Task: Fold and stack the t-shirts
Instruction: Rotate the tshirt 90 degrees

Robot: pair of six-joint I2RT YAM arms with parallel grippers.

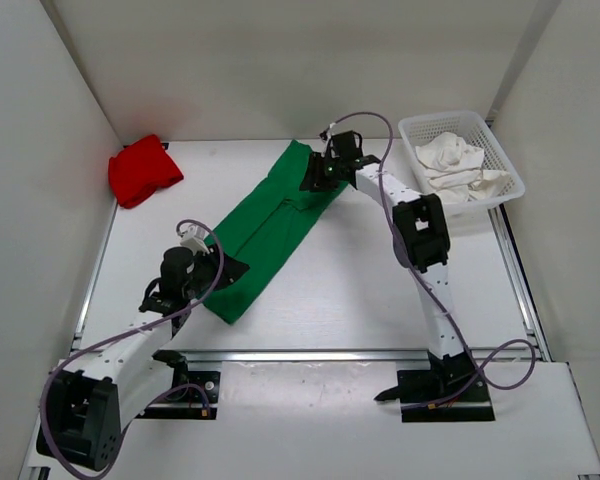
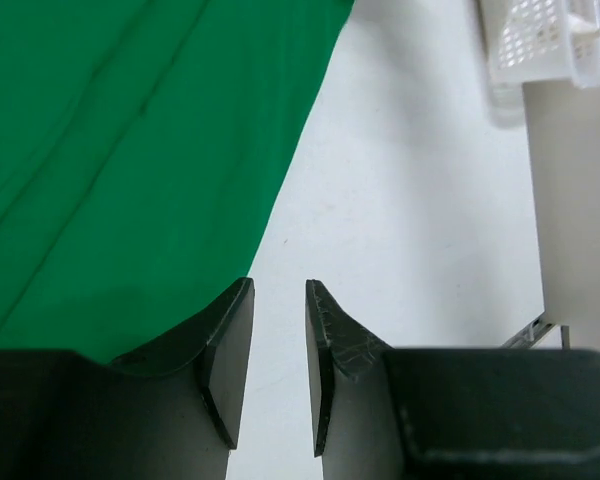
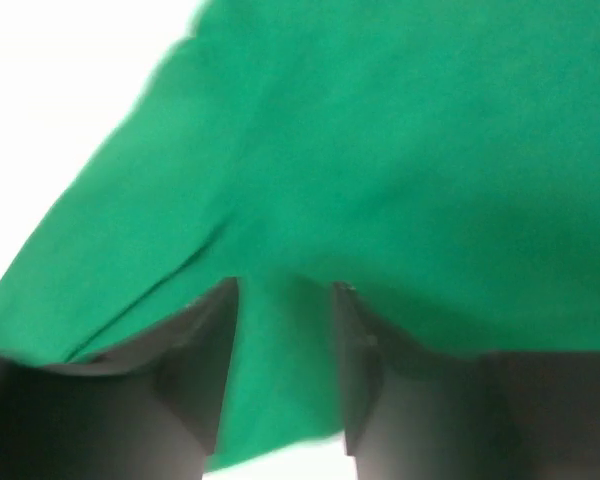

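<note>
A green t-shirt lies on the table, folded into a long strip that runs diagonally from the back centre toward the front left. My left gripper sits at the strip's near end. In the left wrist view it is open over bare table, and its left finger overlaps the edge of the green t-shirt. My right gripper is at the strip's far end. It is open just above the green t-shirt, which fills the blurred right wrist view. A folded red t-shirt rests at the back left. A white t-shirt lies crumpled in the basket.
The white plastic mesh basket stands at the back right beside the right arm's forearm, and its corner shows in the left wrist view. White walls enclose the table on three sides. A metal rail crosses the front by the arm bases.
</note>
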